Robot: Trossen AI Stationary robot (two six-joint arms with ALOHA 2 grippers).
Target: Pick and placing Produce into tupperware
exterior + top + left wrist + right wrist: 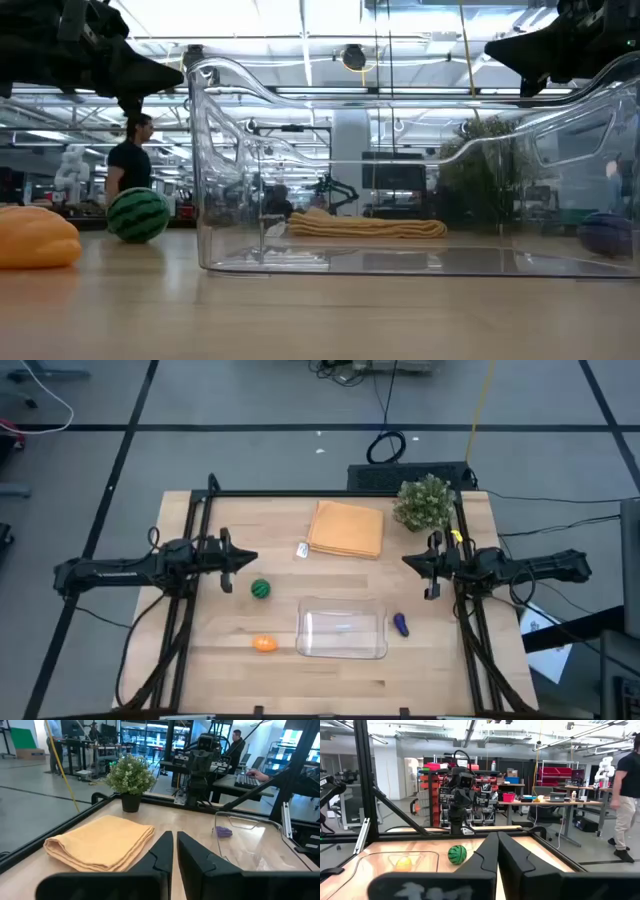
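The clear tupperware (342, 631) stands on the table near its front edge, with nothing inside. The dark-green striped ball (260, 589) lies on the table left of it, and the orange piece (264, 644) lies nearer the front. The purple-blue eggplant (401, 624) rests on the table just right of the tupperware. My left gripper (252, 558) hovers shut above the table's left side, back from the ball. My right gripper (406, 561) hovers shut over the right side, beyond the eggplant. Both hold nothing.
A folded orange-tan cloth (346, 528) lies at the table's far middle, and a bushy potted plant (424, 503) stands at the far right corner. A small white scrap (302, 550) lies left of the cloth. A black frame (200, 510) borders the table. People move in the room behind.
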